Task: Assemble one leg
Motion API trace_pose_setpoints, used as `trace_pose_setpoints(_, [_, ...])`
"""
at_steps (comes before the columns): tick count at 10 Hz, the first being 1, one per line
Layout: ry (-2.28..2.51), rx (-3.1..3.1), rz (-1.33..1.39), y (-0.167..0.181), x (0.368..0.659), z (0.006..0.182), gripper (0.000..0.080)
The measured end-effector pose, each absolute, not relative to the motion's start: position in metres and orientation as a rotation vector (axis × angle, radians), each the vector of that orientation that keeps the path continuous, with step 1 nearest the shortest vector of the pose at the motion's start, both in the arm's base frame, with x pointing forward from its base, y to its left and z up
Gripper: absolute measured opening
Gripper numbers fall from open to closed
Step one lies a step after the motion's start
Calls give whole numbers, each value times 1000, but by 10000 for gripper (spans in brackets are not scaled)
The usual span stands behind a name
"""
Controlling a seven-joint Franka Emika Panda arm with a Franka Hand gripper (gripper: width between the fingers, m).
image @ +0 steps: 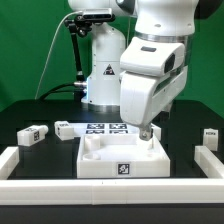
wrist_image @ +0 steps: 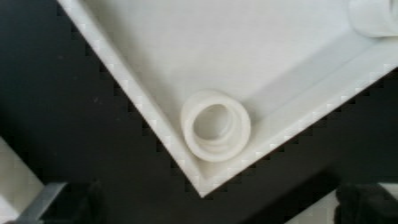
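Leg [image: 33,133] lies loose on table [image: 50,152], tag [image: 36,131] showing; jaws spread, empty, over corner socket [wrist_image: 217,125] of panel [image: 100,160].

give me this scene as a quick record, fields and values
pincer: open, empty, low over the panel's far corner on the exterior view's right
panel: flat on the table, marker on its near edge
corner socket: empty
loose legs: four seen, two at the exterior view's left, one at its right, one behind the panel, all off the panel
marker board: behind the panel
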State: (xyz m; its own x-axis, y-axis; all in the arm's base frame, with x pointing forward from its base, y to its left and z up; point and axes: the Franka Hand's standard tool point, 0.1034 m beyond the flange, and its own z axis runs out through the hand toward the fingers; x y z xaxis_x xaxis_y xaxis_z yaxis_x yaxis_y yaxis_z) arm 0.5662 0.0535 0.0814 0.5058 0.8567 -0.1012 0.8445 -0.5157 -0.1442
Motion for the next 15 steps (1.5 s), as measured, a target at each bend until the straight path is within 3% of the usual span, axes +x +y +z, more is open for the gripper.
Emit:
trace_pose_setpoints(8, [-1555, -2633, 226, 51, 565, 79, 650])
trace_pose_setpoints(15, [-1934, -2472, -55, 14, 532, 58, 650])
